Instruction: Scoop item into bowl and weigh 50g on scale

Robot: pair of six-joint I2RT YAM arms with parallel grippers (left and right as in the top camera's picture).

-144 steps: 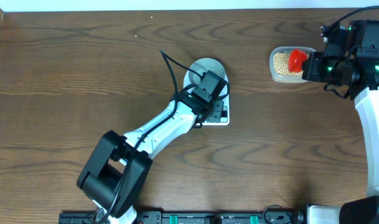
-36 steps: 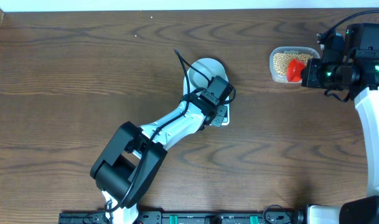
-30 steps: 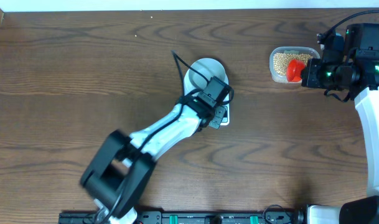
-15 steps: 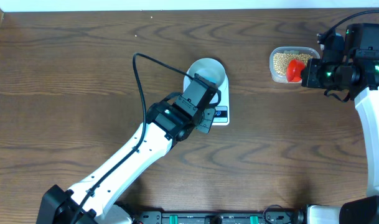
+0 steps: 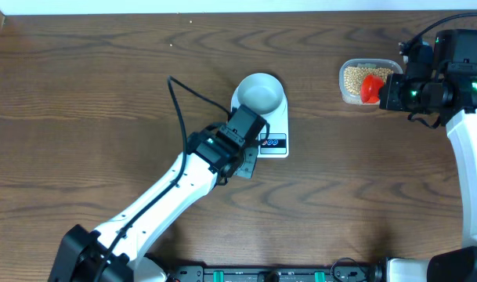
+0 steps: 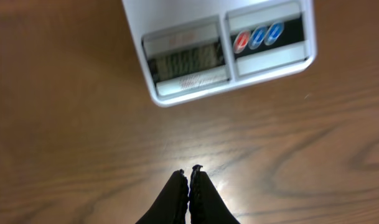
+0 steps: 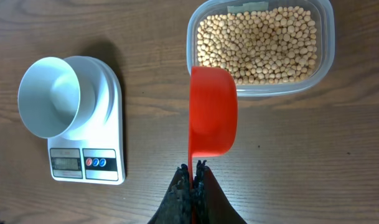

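Currently, the dark brown wooden table (image 5: 81, 94) carries everything in two groups, well apart: weighing station near the middle, stock at my right; I judge this keeps each arm clear of the other.

Clear rounded-rectangular plastic tub (image 7: 323, 50) sits at the right, open-topped so a scoop can dip in; it is nearly full.

Small white rectangular digital scale (image 5: 279, 125) lies mid-table, display end toward the robot; the digits are too blurred in the left wrist view to read.

Small round white bowl (image 5: 259, 92) stands on the scale's platform, apart from the display, so the readout is unobstructed; it looks empty, so I judge no weighing has begun.

Red plastic scoop (image 7: 213, 112) hangs over the tub's near rim, cup empty; right gripper (image 7: 192, 168) is clamped tight on its thin handle, presumably poised for the first dip.

Left gripper (image 6: 189, 174) has its fingers pressed together, holding nothing, over bare wood just beside the display end; probably placed to stay out of the pour path.

Small round tan-yellow beans (image 7: 257, 43) all lie in the tub; none in bowl or scoop.
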